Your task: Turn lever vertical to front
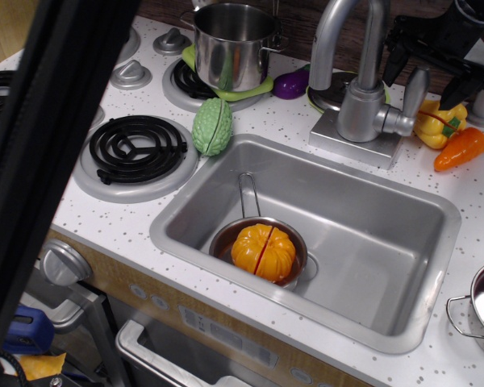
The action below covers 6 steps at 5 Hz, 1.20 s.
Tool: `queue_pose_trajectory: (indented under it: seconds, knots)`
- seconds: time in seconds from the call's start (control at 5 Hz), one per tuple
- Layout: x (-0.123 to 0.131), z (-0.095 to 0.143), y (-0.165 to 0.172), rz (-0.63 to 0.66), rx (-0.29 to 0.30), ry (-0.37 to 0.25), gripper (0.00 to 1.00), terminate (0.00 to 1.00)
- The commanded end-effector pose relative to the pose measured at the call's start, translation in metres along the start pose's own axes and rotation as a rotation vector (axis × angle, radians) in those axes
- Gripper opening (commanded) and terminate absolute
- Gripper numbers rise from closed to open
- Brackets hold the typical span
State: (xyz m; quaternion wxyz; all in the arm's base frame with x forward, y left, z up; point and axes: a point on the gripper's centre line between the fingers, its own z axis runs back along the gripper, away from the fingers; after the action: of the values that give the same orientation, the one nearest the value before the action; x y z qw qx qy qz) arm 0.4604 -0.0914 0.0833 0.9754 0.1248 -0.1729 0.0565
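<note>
The lever [415, 93] is a small silver-grey paddle on a short stub at the right side of the tap body [360, 109]. It stands upright, tilted slightly right. My black gripper [423, 85] hangs at the top right, just above and behind the lever. Its jaws are open, with one finger [394, 58] left of the paddle's top and the other finger [456, 89] right of it. Neither finger visibly touches the paddle, and the gripper holds nothing.
The tall curved spout [339, 32] rises left of the gripper. A yellow pepper [434, 129] and an orange carrot [461, 147] lie right of the tap. The sink [371, 242] holds a small pan with an orange pumpkin [263, 251]. A dark bar [48, 161] blocks the left foreground.
</note>
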Motion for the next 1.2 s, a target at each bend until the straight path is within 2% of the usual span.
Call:
queue_pose_trajectory:
  seconds: [0.0, 0.4, 0.6, 1.0]
  knots:
    - [0.017, 0.016, 0.007, 0.032, -0.040, -0.059, 0.00, 0.00]
    - [-0.005, 0.022, 0.001, 0.087, -0.046, -0.038, 0.00, 0.00]
    - [-0.018, 0.026, 0.000, 0.112, -0.076, -0.012, 0.00, 0.00]
    - [-0.042, 0.018, 0.004, 0.176, -0.166, 0.024, 0.00, 0.00]
